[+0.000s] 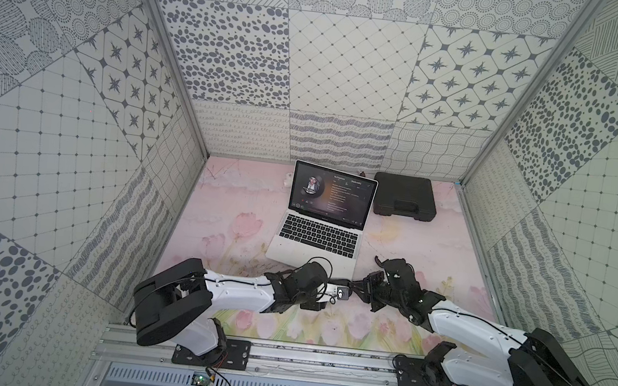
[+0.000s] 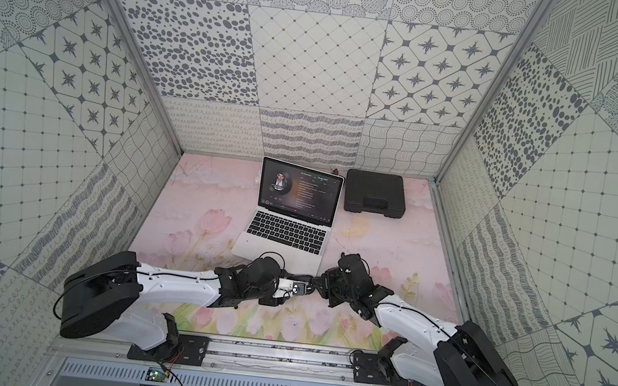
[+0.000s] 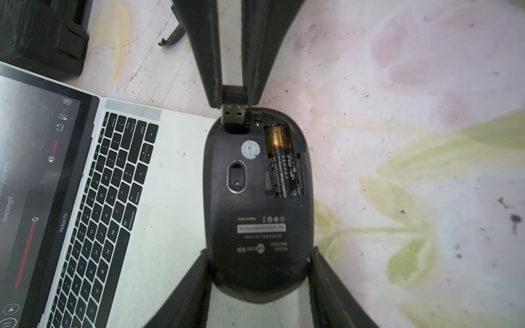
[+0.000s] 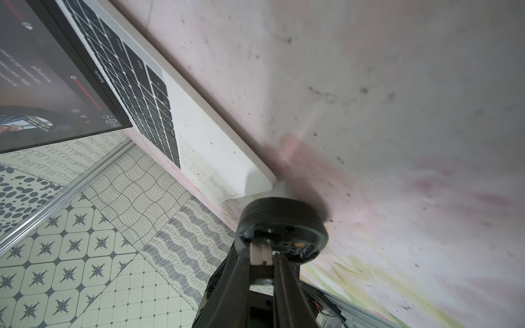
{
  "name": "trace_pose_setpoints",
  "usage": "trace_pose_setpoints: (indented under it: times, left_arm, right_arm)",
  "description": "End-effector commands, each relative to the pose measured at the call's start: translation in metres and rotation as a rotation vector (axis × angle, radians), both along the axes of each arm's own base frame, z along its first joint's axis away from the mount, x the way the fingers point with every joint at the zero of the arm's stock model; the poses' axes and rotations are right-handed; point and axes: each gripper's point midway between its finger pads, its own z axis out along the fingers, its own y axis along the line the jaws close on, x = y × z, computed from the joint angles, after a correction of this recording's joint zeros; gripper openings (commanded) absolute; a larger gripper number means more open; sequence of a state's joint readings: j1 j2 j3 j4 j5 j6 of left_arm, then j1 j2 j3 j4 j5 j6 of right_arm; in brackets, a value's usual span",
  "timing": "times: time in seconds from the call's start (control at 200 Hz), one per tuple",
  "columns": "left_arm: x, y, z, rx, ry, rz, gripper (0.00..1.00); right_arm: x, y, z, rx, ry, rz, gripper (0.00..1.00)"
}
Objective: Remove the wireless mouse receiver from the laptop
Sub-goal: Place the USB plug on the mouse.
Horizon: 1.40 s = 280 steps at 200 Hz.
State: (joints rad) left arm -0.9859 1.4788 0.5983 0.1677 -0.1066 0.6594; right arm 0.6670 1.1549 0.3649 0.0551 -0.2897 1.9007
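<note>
From above, the wireless mouse receiver [image 3: 233, 113] is too tiny for us to see. The arms meet toward the table's [image 1: 219, 208] front edge. The left gripper [image 3: 259, 255] is half-open around the mouse [image 3: 247, 204], and the right gripper [image 3: 234, 100] is nearly shut, pinching the receiver.

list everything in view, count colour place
laptop: 1, silver, open on the table
mouse: 1, black, upside down near the laptop's front corner
wireless mouse receiver: 1, black with metal plug, at the mouse's underside slot
battery: 1, black and gold, in the mouse's open bay
case: 1, black, beside the laptop's screen
curved piece: 1, black, on the table
left gripper: 1, black, shut on the mouse
right gripper: 1, black, shut on the receiver
</note>
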Motion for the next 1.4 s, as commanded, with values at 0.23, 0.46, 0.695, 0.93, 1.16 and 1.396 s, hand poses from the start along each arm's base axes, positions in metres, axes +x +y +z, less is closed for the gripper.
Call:
trace_pose_setpoints:
  times: [0.23,0.46,0.695,0.93,1.16,1.396]
  left_arm:
    - [-0.003,-0.004,0.001,-0.010,-0.009,-0.027,0.18]
    - [-0.001,-0.004,0.002,-0.012,-0.012,-0.021,0.18]
    - [-0.002,-0.005,0.005,-0.019,-0.014,-0.024,0.18]
    - [-0.002,-0.007,0.005,-0.024,-0.007,-0.028,0.18]
    - [-0.003,-0.007,0.007,-0.027,-0.013,-0.031,0.18]
    - [-0.005,-0.011,0.008,-0.037,-0.005,-0.044,0.18]
  right_arm:
    - [0.003,0.003,0.003,0.003,-0.020,0.007,0.00]
    - [0.000,0.004,0.001,-0.005,-0.014,0.017,0.00]
    - [-0.003,0.003,-0.004,-0.013,-0.003,0.013,0.00]
    - [0.000,0.009,-0.003,-0.022,-0.008,0.024,0.00]
    - [-0.003,0.012,-0.016,-0.025,0.024,0.033,0.00]
    - [0.000,0.016,-0.010,-0.030,0.012,0.047,0.00]
